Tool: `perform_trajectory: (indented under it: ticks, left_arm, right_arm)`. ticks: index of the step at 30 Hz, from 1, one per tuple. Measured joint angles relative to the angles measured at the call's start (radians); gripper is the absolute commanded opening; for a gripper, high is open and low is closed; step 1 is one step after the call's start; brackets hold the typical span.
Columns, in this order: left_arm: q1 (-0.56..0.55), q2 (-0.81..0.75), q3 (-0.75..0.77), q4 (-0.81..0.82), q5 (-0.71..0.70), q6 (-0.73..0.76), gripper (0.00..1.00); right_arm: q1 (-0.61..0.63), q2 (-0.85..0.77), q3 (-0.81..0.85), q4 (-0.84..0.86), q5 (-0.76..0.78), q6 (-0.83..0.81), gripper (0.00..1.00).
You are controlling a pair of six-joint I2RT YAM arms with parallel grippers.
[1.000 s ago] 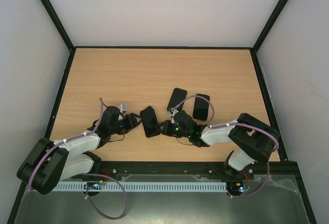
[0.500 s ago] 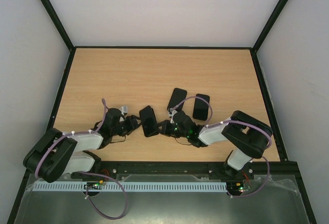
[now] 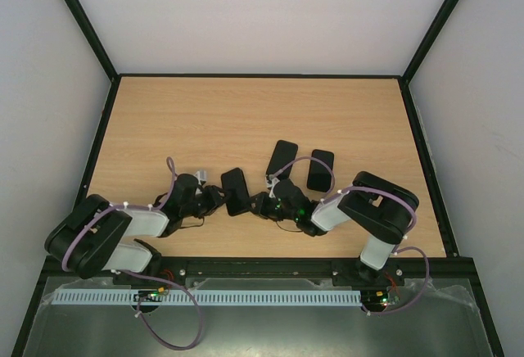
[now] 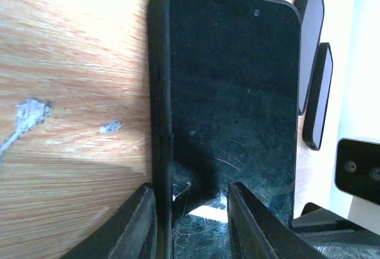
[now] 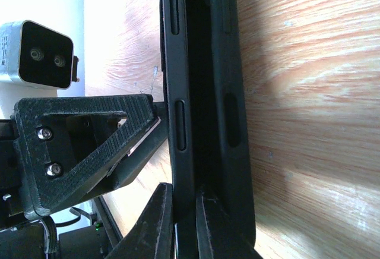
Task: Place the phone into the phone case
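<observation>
A black phone [image 3: 235,191] lies in the middle of the table in a black phone case, between my two grippers. In the left wrist view the dark screen [image 4: 237,92] sits against the case's left wall [image 4: 159,92]. My left gripper [image 3: 217,199] [image 4: 190,186] is open, one finger outside the case wall and one over the screen. In the right wrist view the phone's edge [image 5: 178,63] stands apart from the case's edge [image 5: 231,63]. My right gripper [image 3: 256,203] [image 5: 184,190] is shut on the phone's edge, one finger in that gap.
Two more black phone-shaped slabs [image 3: 282,158] [image 3: 320,170] lie just beyond the right gripper; they also show in the left wrist view [image 4: 312,39] [image 4: 317,98]. The left gripper's ribbed finger [image 5: 83,140] touches the phone's face. The near table rail [image 3: 262,268] runs close behind both arms.
The phone and case have shifted slightly left and away from the arms' bases, with both grippers still on them. Both arms have drawn in closer to the centre.
</observation>
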Motion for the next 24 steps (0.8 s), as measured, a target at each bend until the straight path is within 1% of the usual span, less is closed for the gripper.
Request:
perform_trajectory:
  ticks: [5, 10, 13, 19, 24]
  left_arm:
    - [-0.01, -0.018, 0.0, -0.032, -0.016, 0.006, 0.31]
    - [-0.017, -0.039, 0.0, -0.063, -0.011, 0.011, 0.32]
    - [-0.016, -0.051, 0.0, -0.084, -0.009, 0.02, 0.36]
    - [0.013, -0.064, 0.0, -0.099, -0.003, 0.035, 0.37]
    - [0.041, -0.063, 0.006, -0.108, 0.009, 0.053, 0.37]
  right_arm:
    - [0.001, -0.003, 0.0, -0.009, 0.006, -0.001, 0.12]
    - [0.002, -0.02, 0.004, -0.083, 0.029, -0.018, 0.18]
    - [0.003, -0.06, 0.01, -0.165, 0.043, -0.045, 0.26]
    - [0.009, -0.133, 0.043, -0.314, 0.084, -0.11, 0.43]
    - [0.007, -0.215, 0.061, -0.433, 0.152, -0.169, 0.54]
